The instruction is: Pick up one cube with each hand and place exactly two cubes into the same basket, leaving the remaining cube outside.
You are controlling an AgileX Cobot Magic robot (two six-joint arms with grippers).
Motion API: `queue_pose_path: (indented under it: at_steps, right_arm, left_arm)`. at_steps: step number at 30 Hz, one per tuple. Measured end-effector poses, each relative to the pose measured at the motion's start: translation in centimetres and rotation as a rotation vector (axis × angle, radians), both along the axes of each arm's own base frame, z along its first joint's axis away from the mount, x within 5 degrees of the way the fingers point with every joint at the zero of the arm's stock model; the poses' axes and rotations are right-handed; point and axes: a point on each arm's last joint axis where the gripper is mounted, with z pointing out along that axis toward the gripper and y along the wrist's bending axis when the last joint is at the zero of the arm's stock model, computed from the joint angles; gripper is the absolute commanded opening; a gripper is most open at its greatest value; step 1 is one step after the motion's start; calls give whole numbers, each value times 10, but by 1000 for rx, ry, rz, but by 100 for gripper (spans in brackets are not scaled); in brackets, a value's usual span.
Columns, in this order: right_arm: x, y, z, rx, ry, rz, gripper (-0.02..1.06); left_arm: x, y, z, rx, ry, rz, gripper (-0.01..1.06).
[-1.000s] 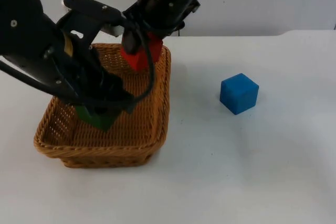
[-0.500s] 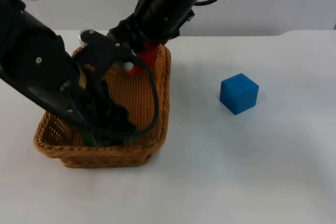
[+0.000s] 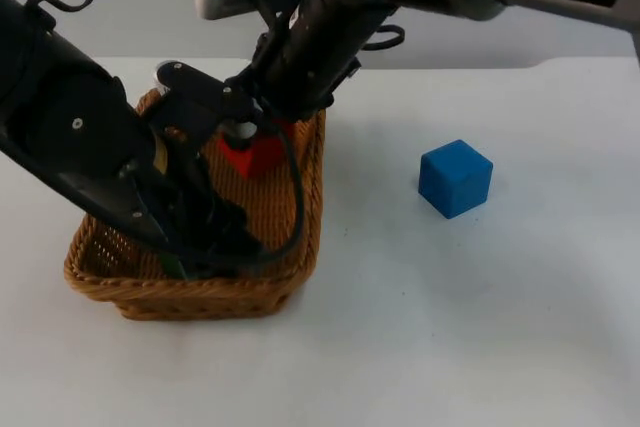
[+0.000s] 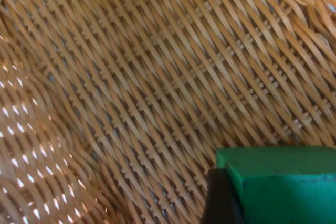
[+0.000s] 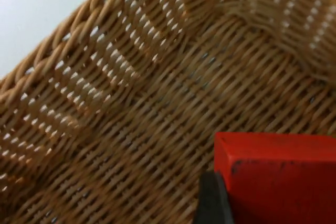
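**Two cubes held down inside the basket, one left out on the desk**

The white desk [image 3: 480,327] is seen from above, with the wicker basket [image 3: 300,237] taken here as the landmark. The basket's woven floor and wall are also seen in the left wrist view [image 4: 131,87] and the right wrist view [image 5: 131,103].

The left pincer [image 3: 195,257] is lowered into the near part of the basket, close to its front wall. It is closed on the green cube [image 4: 283,182], which is seen just above the basket floor; a black fingertip [image 4: 220,198] is pressed against the cube's side. From above, only a sliver of the green cube [image 3: 175,265] is made out beneath the arm.

The right pincer [image 3: 250,137] is reached down into the far part of the basket. The red cube [image 3: 255,155] is gripped by it, low inside the basket near the far wall; in the right wrist view the red cube [image 5: 278,177] is seen with a fingertip [image 5: 212,198] against its side.

The blue cube [image 3: 455,178] is left outside, resting on the desk well apart from the basket, to its right.
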Motion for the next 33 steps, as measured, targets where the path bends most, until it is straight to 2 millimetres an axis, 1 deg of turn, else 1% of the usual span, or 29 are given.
queue_pose_path:
  at_steps: [3,4,5,7,8,9,10,12,14,16,17,18,19,20,22,23,24,25,26,27,28,29,30,32,33]
  right_arm:
    - [0,0,-2,-3,7,2,48]
    - [0,0,-2,-3,6,4,48]
    - [0,0,-2,-2,5,3,55]
    - [0,1,-2,4,1,3,62]
    - [0,1,-2,4,1,3,70]
    - [0,1,-2,4,1,3,70]
    - [0,1,-2,5,0,2,71]
    - [0,1,-1,6,-2,2,72]
    - [0,1,-1,8,0,2,72]
    - [0,1,6,14,-8,3,72]
    - [-1,0,13,19,-18,3,72]
    - [-1,0,13,19,-18,3,72]
    - [-1,0,20,24,-28,4,72]
    - [-1,-1,31,31,-48,5,72]
    - [-3,-4,59,48,-102,7,72]
    - [-3,-4,59,48,-102,7,72]
    - [-4,-7,76,62,-131,5,72]
    - [-6,-12,104,85,-182,2,72]
    - [-8,-15,119,99,-202,-2,72]
    - [-10,-17,128,107,-213,-1,72]
    - [-10,-17,128,107,-213,-1,72]
    - [-15,-24,155,129,-244,-5,72]
    - [-19,-28,170,140,-261,-5,72]
    - [-28,-36,196,160,-285,-5,72]
    - [-28,-36,196,160,-285,-5,72]
  left_arm:
    - [0,0,0,-1,-1,0,40]
    - [0,0,0,-1,-1,0,40]
    - [0,0,0,-1,-1,0,51]
    - [0,0,0,-1,-1,0,64]
    - [0,0,0,-1,-1,0,69]
    - [0,0,0,-1,-1,0,69]
    - [0,0,0,-1,-1,0,73]
    - [0,0,0,1,1,0,77]
    - [0,0,1,1,0,0,78]
    - [-1,1,5,1,-5,2,78]
    - [-1,1,8,2,-7,4,78]
    - [-1,1,8,2,-7,4,78]
    - [-2,2,12,2,-13,5,78]
    - [-2,2,19,-5,-29,6,78]
    - [-3,2,34,-24,-69,7,78]
    - [-3,2,34,-24,-69,7,78]
    - [-4,3,43,-32,-88,8,78]
    - [-6,4,59,-49,-125,12,78]
    - [-7,5,68,-62,-147,18,78]
    - [-9,6,80,-86,-176,32,78]
    - [-9,6,80,-86,-176,32,78]
    - [-12,8,94,-112,-210,43,78]
    - [-15,9,105,-132,-240,49,78]
    - [-22,13,131,-174,-314,53,78]
    - [-22,13,131,-174,-314,53,78]
